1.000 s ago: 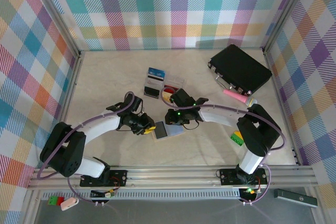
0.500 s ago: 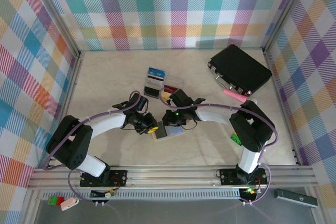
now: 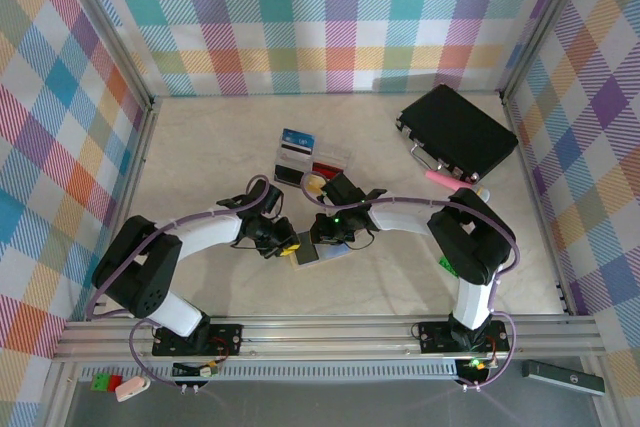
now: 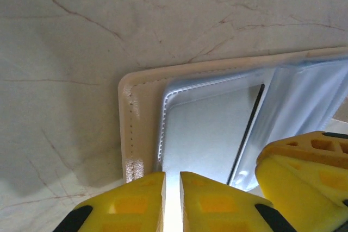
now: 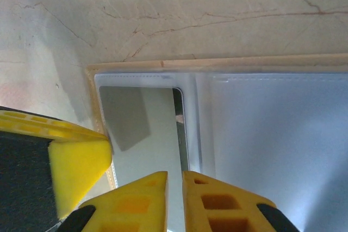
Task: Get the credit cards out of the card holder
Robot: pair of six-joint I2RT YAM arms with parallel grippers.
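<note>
Card holder [image 3: 322, 255] is lying open on the tabletop [image 3: 200, 157], just ahead of the arm bases. Left gripper [image 4: 172, 176] is standing at its stitched edge, fingers drawn almost together around a thin pale strip. Right gripper [image 5: 175, 175] is doing likewise at the other side. Whether either is pinching the holder cannot be told. A pale card [image 5: 157, 150] is sitting in a clear pocket. Farther back, a clear tray [image 3: 300, 162] is carrying cards, and a black case [image 3: 458, 130] is resting beyond. Compared with a second ago, both grippers are sitting closer together.
</note>
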